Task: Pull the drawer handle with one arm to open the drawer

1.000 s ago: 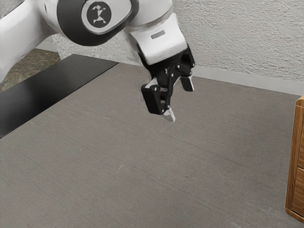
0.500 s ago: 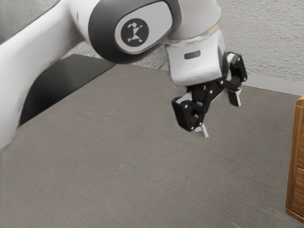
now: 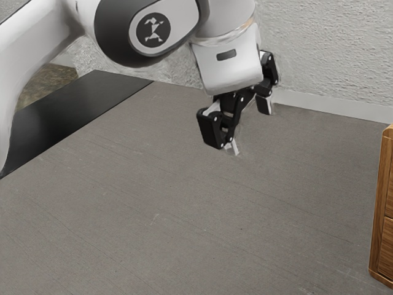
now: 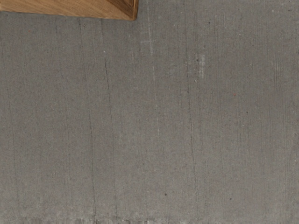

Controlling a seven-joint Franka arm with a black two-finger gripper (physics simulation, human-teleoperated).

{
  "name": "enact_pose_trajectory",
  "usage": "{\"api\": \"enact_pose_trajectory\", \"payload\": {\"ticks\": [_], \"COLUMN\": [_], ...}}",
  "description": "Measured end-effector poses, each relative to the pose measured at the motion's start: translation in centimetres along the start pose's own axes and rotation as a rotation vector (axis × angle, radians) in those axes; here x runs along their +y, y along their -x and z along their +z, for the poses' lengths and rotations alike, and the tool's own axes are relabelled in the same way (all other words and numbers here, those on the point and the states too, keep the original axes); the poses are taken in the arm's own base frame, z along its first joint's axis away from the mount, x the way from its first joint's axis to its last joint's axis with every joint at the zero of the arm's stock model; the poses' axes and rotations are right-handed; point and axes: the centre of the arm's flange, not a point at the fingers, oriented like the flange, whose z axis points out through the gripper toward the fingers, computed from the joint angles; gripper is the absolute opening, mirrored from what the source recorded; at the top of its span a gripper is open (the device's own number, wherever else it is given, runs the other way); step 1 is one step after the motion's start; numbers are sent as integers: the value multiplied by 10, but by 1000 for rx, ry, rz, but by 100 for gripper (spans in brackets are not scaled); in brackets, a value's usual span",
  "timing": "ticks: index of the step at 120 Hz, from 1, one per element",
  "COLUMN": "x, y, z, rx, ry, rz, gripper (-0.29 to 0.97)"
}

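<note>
Tool [image 3: 250, 129] is hanging above the bare worktop [image 3: 141, 209] with its fingers spread wide, nothing in them. The drawer belongs to the wooden cabinet [image 3: 382, 209], which is well apart from the tool, across a long empty stretch. On the wrist cam just a corner of that cabinet [image 4: 70, 7] peeks in, well ahead of the hand.

Honestly I can't make out the handle from here, only a sliver of wood shows, so take this with salt. My plan for doing the approach right: keep the fingers spread, carry the tool over to the cabinet front, get the handle centred on the wrist cam before committing, and line the fingers up to straddle it. Close only once it's between them, then pull straight out.
</note>
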Motion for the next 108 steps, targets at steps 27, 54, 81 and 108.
{"api": "enact_pose_trajectory", "payload": {"ticks": [27, 54, 81, 108], "x": [-16, 21, 47, 50], "y": [-34, -131, -183, -207], "z": [47, 21, 10, 10], "rx": [-163, -167, -96, -57], "ry": [-44, -180, -200, -213], "rz": [-360, -559, -663, -703], "gripper": [66, 66, 66, 66]}}
